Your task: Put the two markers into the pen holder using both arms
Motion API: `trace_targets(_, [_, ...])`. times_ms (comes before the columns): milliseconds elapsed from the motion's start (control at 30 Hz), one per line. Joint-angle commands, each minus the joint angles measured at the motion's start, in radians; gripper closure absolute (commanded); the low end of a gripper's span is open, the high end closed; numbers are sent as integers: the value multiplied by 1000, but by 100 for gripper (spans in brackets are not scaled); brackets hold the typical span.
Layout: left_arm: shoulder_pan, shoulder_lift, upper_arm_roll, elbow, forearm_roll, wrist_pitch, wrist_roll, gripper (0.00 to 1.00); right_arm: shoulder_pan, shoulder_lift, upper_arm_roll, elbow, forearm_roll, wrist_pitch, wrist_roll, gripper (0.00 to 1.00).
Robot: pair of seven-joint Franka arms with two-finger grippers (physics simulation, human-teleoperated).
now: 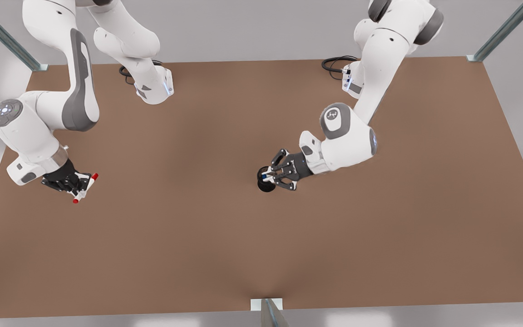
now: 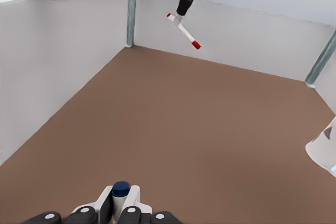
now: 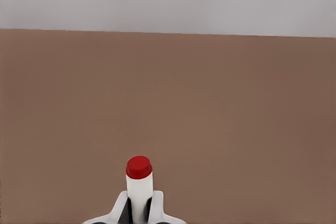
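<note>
The blue-capped marker (image 2: 121, 190) is pinched in my left gripper (image 2: 119, 203), which hangs at the front view's centre right (image 1: 271, 175), right over the small black pen holder (image 1: 266, 185). There the marker (image 1: 266, 174) is just above the holder's rim. My right gripper (image 3: 139, 206) is shut on the red-capped marker (image 3: 139, 178). It hovers over the table's edge at the front view's left (image 1: 81, 184), with the marker (image 1: 85, 187) crosswise between the fingers. In the left wrist view, that far gripper (image 2: 184, 13) and its red marker (image 2: 184, 31) show above the table's far side.
The brown table (image 1: 261, 245) spreads wide around the holder. Both arm bases (image 1: 155, 88) (image 1: 352, 81) with black cables stand at the back edge. Metal frame posts (image 1: 502, 32) rise at the corners, and another post (image 1: 268, 313) stands at the front edge.
</note>
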Motion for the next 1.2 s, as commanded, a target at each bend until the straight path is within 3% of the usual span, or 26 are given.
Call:
trace_targets(0, [-50, 7, 0, -28, -148, 253, 683, 79, 40, -10, 41, 0, 19, 101, 72, 71])
trace_targets(133, [-67, 14, 0, -84, -187, 285, 695, 79, 43, -10, 174, -1, 25, 383, 175, 72])
trace_targets(200, [-64, 5, 0, -138, -188, 287, 713, 79, 46, -5, 245, -78, 24, 660, 132, 72])
trace_targets(333, [-79, 13, 0, -175, -227, 311, 758, 79, 49, 27, 341, -159, 24, 1014, 175, 72])
trace_targets(533, [-137, 25, 0, -192, -263, 380, 758, 79, 51, 22, 442, -283, 54, 1310, 209, 72])
trace_targets(767, [-206, 20, 0, -230, -308, 448, 755, 79, 54, -5, 487, -320, 97, 1311, 212, 72])
trace_targets(1033, [-214, 8, 0, -301, -316, 452, 758, 78, 92, 94, 489, -323, 90, 1301, 195, 71])
trace_targets(1067, [-212, 8, 0, -307, -316, 452, 756, 73, 106, 107, 489, -322, 91, 1302, 195, 71])
trace_targets(1100, [-234, 11, 0, -307, -317, 454, 747, 28, 109, 119, 489, -316, 88, 1302, 195, 71])
trace_targets(1133, [-240, 23, 0, -307, -317, 452, 744, 0, 123, 127, 487, -309, 88, 1304, 194, 71])
trace_targets(1167, [-239, 24, 0, -307, -317, 451, 744, 0, 137, 139, 485, -302, 88, 1304, 194, 71])
